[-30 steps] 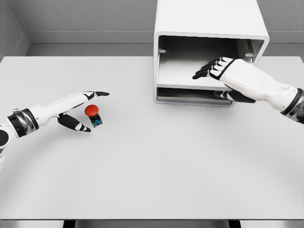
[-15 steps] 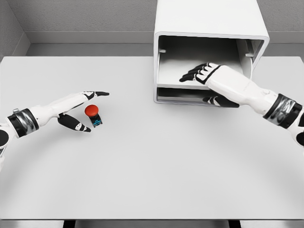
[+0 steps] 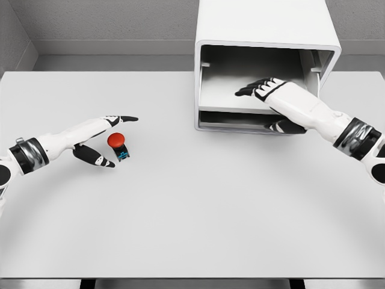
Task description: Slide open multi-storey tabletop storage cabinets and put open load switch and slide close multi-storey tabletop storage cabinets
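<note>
Nearest, the plain white bench (image 3: 192,223) is lying bare across the front. At mid-left, the left hand (image 3: 99,141) is hovering low with forefinger pointing straight out and thumb angled below it, fingers spread and gripping nothing; the small load switch with red round button and blue-black base (image 3: 118,146) is sitting on the bench in the gap between forefinger and thumb, close to both, though contact cannot be told. Farther back and right, the right hand (image 3: 267,90) is reaching into the white, round-cornered, two-storey tabletop storage cabinet (image 3: 264,36), dark fingers extended flat over the pale sliding tray of the upper storey (image 3: 231,102), thumb hooking down near the tray's front lip; whether it is actually pressing or pinching the tray cannot be told. Judgement: the opening step is underway, the tray looking little drawn out, and the switch is not yet picked up. Next move likely calls for the right hand drawing the tray straight forward along its runners without lifting the cabinet, then the left hand closing thumb and forefinger on the switch's base, keeping it upright.
</note>
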